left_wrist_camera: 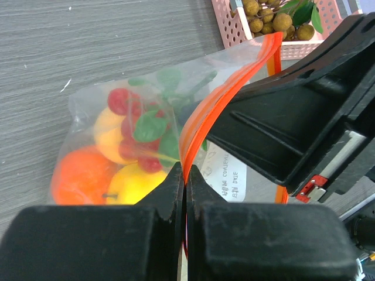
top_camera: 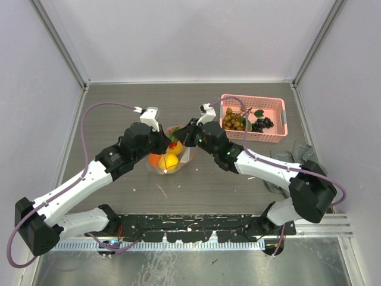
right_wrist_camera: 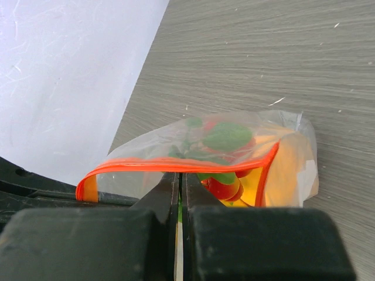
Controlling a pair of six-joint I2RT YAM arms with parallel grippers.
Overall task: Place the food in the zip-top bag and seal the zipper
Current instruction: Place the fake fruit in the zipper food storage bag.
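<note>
The zip-top bag (top_camera: 169,158) lies near the middle of the desk (top_camera: 119,196), its thin clear film slumped around a yellow fruit (left_wrist_camera: 132,184), an orange fruit (left_wrist_camera: 79,178) and red berries with leaves. It looks soft, slick and light in itself, with the fruit a loose, rolling load, so the film is a poor place to grip. The zipper (left_wrist_camera: 205,117), around the bag's mouth, is the firmest part. The left claw (left_wrist_camera: 185,175) is pinched tight on it, and the right claw (right_wrist_camera: 180,178) likewise further along. Whether the strip is pressed closed between them is hard to tell. A bunch of brown balls (top_camera: 233,121) lies in the pink basket (top_camera: 274,134) at 2 o'clock.
</note>
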